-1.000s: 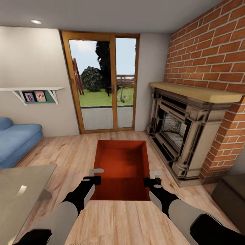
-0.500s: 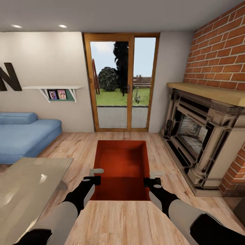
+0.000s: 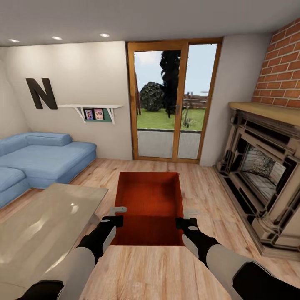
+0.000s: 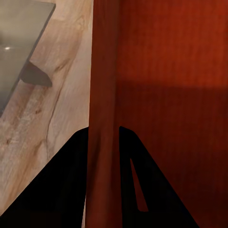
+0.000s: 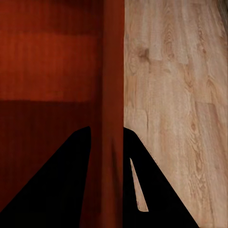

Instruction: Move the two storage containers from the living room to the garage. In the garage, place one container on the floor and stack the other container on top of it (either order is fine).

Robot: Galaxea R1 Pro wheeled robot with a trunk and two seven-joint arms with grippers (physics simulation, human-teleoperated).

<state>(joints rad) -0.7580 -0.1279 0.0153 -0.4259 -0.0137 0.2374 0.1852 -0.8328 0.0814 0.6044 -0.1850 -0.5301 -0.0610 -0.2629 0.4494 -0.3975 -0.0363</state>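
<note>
Storage container (image 3: 151, 200) walls pinched between both fingers (image 4: 71, 180).

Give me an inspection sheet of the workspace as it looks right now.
Surface: light wood-plank floor.
Job's things: one orange-red storage container held above the floor, open side up, empty.
Clutter: nothing seen.
Grippers: left gripper shut on the container's left wall; right gripper shut on its right wall.
Cables: nothing seen.
Surroundings: glass table to the left, blue sofa, glass patio door, fireplace to the right.
</note>
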